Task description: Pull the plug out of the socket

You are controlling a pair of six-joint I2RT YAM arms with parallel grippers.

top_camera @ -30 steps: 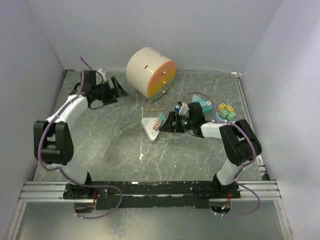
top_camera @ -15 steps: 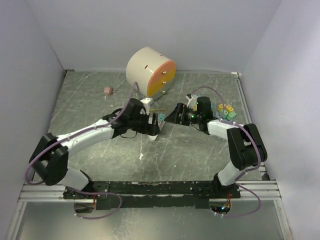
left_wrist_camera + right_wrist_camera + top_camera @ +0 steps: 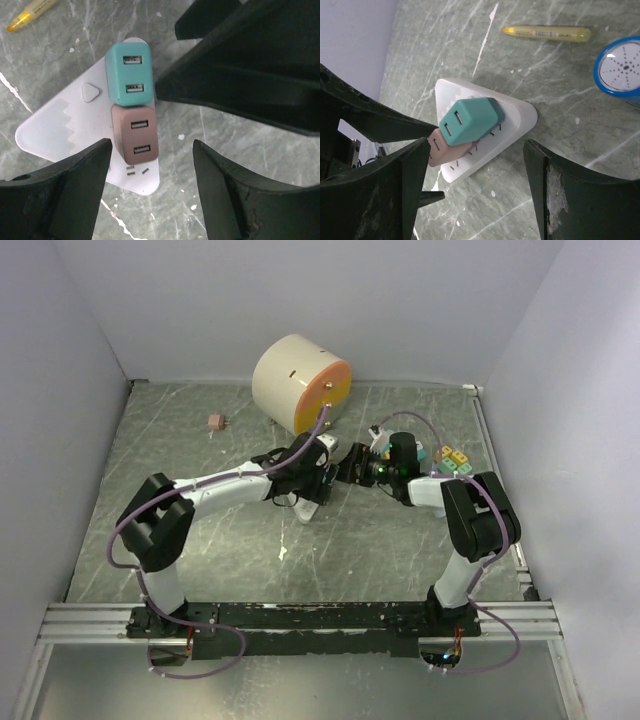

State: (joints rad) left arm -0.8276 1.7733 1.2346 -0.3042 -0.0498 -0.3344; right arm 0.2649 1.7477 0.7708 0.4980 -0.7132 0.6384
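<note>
White socket [image 3: 55, 130] lies on the surface [image 3: 45, 60], brown plug [image 3: 136, 135] seated in it, teal plug [image 3: 129, 75] at its 12 o'clock. Both the left hand [image 3: 151, 145] and the right hand [image 3: 476, 145] gape, gripping nothing. Best: pinch one plug squarely, pull straight.

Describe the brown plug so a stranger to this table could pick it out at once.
Find the cream-and-orange drum at the back; just in front lies a white triangular socket block. Two USB chargers sit side by side on it: the brown plug is yours, the teal plug its neighbour.
</note>
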